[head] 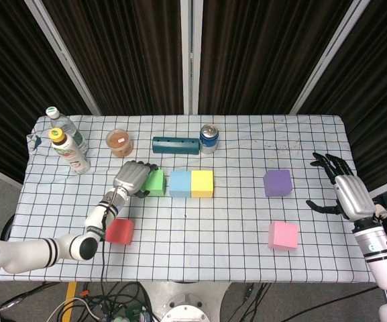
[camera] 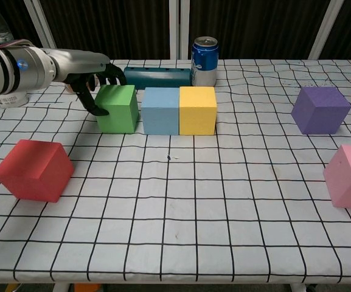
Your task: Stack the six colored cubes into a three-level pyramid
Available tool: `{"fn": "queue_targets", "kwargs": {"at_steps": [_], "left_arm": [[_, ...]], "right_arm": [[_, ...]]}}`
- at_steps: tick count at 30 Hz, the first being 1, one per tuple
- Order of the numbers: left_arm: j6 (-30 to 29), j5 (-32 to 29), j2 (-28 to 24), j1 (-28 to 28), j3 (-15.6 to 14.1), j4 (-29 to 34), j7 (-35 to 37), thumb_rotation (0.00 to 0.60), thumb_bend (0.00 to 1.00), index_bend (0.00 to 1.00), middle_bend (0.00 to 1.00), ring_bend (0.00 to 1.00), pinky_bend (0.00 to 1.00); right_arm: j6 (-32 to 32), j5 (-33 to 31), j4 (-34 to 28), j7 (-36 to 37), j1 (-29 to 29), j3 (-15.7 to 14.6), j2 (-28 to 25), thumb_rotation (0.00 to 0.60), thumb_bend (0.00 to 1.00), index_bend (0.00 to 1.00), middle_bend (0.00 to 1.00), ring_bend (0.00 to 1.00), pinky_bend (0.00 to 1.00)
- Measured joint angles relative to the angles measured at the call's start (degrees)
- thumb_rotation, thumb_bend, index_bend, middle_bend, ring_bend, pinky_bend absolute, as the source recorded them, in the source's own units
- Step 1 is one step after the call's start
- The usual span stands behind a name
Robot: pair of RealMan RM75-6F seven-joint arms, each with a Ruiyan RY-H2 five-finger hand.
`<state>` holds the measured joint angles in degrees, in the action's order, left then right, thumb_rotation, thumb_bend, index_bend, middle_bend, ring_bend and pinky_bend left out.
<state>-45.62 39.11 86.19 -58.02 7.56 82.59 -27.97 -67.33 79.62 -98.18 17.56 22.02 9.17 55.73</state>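
We find the base row of the pyramid all but formed at the middle of the checked-cloth desk (camera: 224, 201). The green foam cube (camera: 117, 108), the light-blue foam cube (camera: 160, 111) and the yellow foam cube (camera: 198, 110) stand in a line; blue and yellow touch, and green sits just beside blue, with a small gap showing in the chest view. The left hand (camera: 93, 76) is cupped over the green cube's far left side, thumb against its near face, fingers curled over the far edge; we judge it to be pushing or gripping the cube, and cannot tell which.

The right hand (head: 344, 191) hovers at the right edge of the desk, fingers apart, holding nothing.

The red foam cube (camera: 34, 170) lies near left, the purple foam cube (camera: 320, 109) far right, the pink foam cube (camera: 349, 176) near right, all well apart from the row.

In our judgement the step in hand is closing the base row. The next move calls for releasing green, then setting a loose cube astride a seam.
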Motion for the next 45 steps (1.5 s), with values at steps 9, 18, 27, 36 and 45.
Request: {"fn": "queue_targets", "kwargs": {"at_steps": [9,18,27,36,45], "left_arm": [[0.1,-1.2,0.7,-1.1,-0.1,-0.1,-0.9,0.600,0.26,0.30,0.33,0.28,0.31],[-0.4,-2.3,1.1,-2.1,0.0,0.0,-1.8,0.600,0.25,0.30,0.33,0.28,0.31],[-0.3,-3.3,1.5,-2.9,0.1,-0.2,-2.1,0.600,0.25,0.30,0.33,0.28,0.31],[-0.5,-3.7,1.7,-3.2,-0.3,-0.2,-2.4,0.600,0.25,0.30,0.33,0.28,0.31],[-1.2,-3.9,2.2,-3.4,-0.5,0.0,-2.7,0.600,0.25,0.30,0.33,0.27,0.31]], "right_arm": [[-0.1,-0.2,0.2,0.4,-0.3,0.1,-0.1,0.600,0.10,0.00,0.20,0.00,0.00],[-0.1,-0.1,0.7,1.0,-0.6,0.2,-0.2,0.600,0.10,0.00,0.20,0.00,0.00],[-0.1,-0.3,0.9,1.3,-0.7,0.3,-0.4,0.600,0.10,0.00,0.20,0.00,0.00],[0.0,-0.2,1.0,1.5,-0.8,0.4,-0.3,0.600,0.10,0.00,0.20,0.00,0.00],[0.0,-0.1,1.0,1.5,-0.8,0.4,-0.3,0.600,0.10,0.00,0.20,0.00,0.00]]}}
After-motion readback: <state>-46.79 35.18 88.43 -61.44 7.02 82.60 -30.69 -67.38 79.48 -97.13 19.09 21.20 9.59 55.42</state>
